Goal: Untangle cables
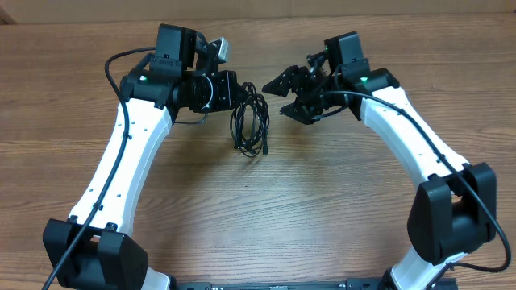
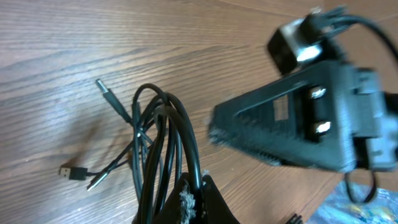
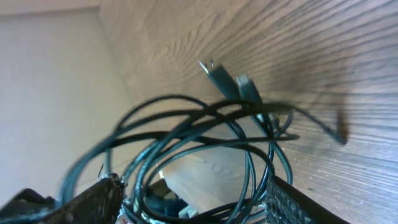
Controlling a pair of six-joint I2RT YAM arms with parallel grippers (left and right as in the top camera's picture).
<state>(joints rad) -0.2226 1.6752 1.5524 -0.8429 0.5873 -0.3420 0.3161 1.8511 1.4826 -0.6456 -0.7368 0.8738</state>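
A bundle of thin black cables hangs above the wooden table between the two arms. My left gripper is shut on the top of the bundle; the left wrist view shows a cord pinched between its jaws. Loose ends hang above the table: a silver-tipped plug and a USB plug. My right gripper is open just right of the bundle. In the right wrist view, cable loops with two plugs hang between its spread fingers.
The wooden table stretches toward the front. The right gripper's finger fills the right of the left wrist view. A bluish patch shows at that view's lower right corner. A pale wall runs along the table's far edge.
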